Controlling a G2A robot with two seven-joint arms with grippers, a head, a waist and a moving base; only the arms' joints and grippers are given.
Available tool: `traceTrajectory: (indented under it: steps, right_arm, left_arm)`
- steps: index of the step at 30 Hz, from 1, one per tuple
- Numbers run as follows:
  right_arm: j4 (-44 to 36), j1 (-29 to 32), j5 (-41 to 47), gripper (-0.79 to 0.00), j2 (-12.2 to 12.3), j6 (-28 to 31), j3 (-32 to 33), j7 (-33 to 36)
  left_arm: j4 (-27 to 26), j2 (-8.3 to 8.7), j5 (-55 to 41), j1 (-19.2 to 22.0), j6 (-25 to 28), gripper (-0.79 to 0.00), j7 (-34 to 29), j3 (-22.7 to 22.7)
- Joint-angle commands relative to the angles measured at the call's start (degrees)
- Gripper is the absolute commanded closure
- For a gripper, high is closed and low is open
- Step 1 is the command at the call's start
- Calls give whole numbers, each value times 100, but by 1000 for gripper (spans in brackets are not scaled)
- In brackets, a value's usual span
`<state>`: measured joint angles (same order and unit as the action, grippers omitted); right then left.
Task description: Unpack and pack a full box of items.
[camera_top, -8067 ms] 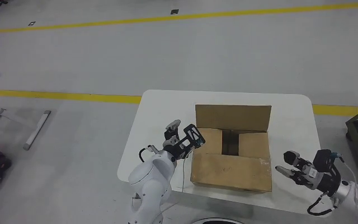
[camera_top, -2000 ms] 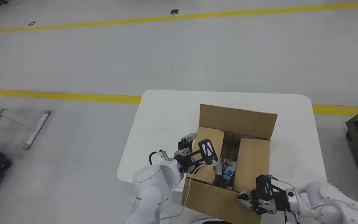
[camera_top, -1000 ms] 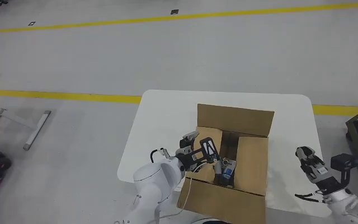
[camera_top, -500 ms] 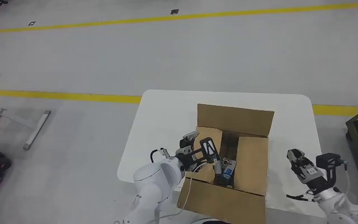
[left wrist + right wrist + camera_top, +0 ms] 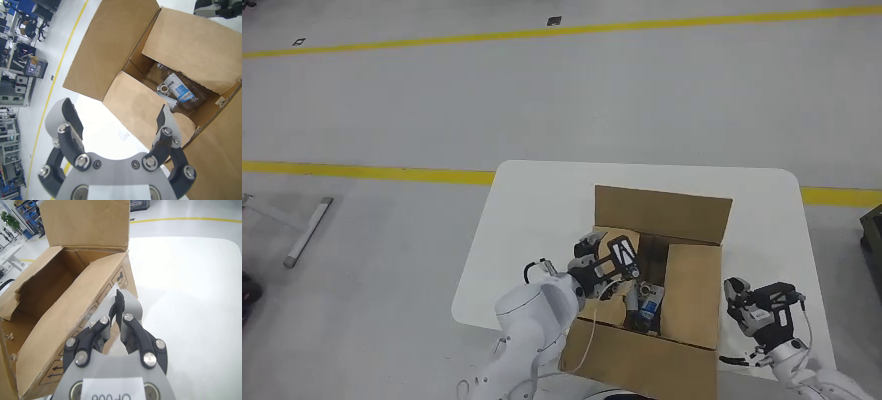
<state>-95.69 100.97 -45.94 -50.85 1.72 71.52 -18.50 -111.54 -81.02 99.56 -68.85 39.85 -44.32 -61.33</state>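
White table (image 5: 532, 200) is carrying an opened cardboard box (image 5: 662, 212), with a clear bottle (image 5: 181, 89) lying inside against a metal ring (image 5: 163, 89). The left gripper (image 5: 114, 107) is hovering over the box's left flap with fingers spread wide and empty, while the right gripper (image 5: 118, 300) is sitting pinched together just beside the box's outer wall.

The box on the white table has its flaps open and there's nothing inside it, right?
Not quite. The box does sit on the white table with its flaps open, but it isn't empty. The left wrist view looks down into it and shows a clear bottle and a metal ring lying inside.
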Motion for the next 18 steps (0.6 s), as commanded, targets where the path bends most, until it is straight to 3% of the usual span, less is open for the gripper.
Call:
traceTrajectory:
  steps: [1,8,18]
  right_arm:
    - [32,-54,-173,0,-30,37,-75,-100]
    - [161,3,-297,0,-89,37,26,-453]
    - [112,99,-130,0,-148,232,262,-321]
  left_arm:
    - [283,-34,-508,125,-68,-785,-19,35]
    - [283,-34,-508,125,-68,-785,-19,35]
    - [324,-30,-474,93,-86,-785,34,73]
